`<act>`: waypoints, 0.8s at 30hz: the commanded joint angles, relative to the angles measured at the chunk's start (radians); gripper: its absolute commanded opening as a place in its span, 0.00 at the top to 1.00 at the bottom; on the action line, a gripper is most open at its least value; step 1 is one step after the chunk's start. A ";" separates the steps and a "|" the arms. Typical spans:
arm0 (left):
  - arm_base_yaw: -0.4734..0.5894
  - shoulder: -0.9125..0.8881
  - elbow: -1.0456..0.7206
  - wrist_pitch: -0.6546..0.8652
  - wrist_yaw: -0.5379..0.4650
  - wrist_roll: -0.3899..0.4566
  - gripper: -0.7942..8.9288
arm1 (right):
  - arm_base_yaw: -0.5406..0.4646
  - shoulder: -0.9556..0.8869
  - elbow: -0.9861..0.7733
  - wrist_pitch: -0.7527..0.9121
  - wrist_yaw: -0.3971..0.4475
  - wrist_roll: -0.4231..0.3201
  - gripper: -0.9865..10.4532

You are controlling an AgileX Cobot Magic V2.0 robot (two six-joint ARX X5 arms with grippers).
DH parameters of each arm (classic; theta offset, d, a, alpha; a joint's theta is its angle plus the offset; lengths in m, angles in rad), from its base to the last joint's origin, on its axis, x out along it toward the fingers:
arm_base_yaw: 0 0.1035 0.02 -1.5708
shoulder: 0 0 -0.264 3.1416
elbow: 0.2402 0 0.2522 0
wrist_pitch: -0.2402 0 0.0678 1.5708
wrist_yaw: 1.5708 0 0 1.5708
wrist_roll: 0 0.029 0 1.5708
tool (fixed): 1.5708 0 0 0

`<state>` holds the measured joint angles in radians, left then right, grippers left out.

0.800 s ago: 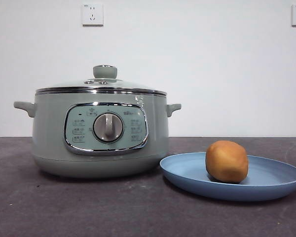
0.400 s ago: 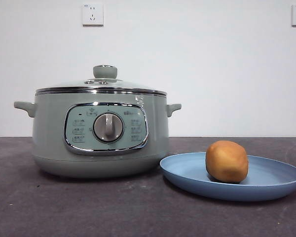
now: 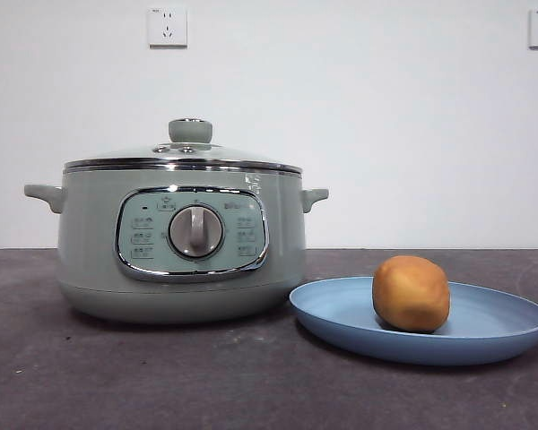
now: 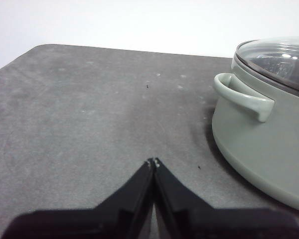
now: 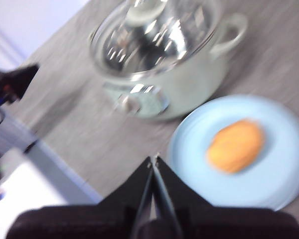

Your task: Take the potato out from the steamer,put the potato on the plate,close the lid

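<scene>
With the potato already on the light-blue plate, the glass lid seated on the steamer and both grippers clenched empty, only a stray arm sweep could nudge things.

Left gripper: two matte black, wedge-shaped jaws with tiny pale specks at their tips. Right gripper looks alike, though blurred.

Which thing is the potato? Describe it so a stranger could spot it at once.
Start at the big sage-green steamer with its glass lid on. Beside it lies a shallow light-blue plate. The potato sits on that plate: the only rounded, golden-brown thing there.
</scene>
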<state>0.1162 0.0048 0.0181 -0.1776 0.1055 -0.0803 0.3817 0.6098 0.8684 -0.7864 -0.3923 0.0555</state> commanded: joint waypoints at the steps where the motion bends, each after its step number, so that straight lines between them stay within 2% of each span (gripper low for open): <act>1: 0.004 -0.003 -0.016 0.002 -0.001 -0.006 0.92 | -0.069 -0.079 -0.031 0.047 -0.001 -0.094 0.91; 4: 0.003 -0.003 -0.016 0.002 0.000 -0.006 0.92 | -0.146 -0.179 -0.110 0.133 0.034 -0.099 0.91; 7: 0.004 -0.003 -0.016 0.002 0.000 -0.006 0.92 | -0.197 -0.279 -0.241 0.261 0.151 -0.104 0.91; 9: 0.004 -0.003 -0.016 0.002 0.000 -0.006 0.92 | -0.225 -0.343 -0.346 0.355 0.181 -0.093 0.91; 14: 0.004 -0.003 -0.016 0.002 -0.001 -0.005 0.92 | -0.277 -0.472 -0.591 0.567 0.214 0.014 0.91; 17: 0.004 -0.003 -0.016 0.002 0.000 -0.006 0.92 | -0.283 -0.516 -0.688 0.628 0.245 0.048 0.91; 24: 0.004 -0.003 -0.016 0.002 -0.001 -0.006 0.92 | -0.283 -0.576 -0.813 0.645 0.274 0.049 0.91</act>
<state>0.1162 0.0048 0.0181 -0.1776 0.1055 -0.0803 0.0986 0.0406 0.0731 -0.1547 -0.1219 0.0914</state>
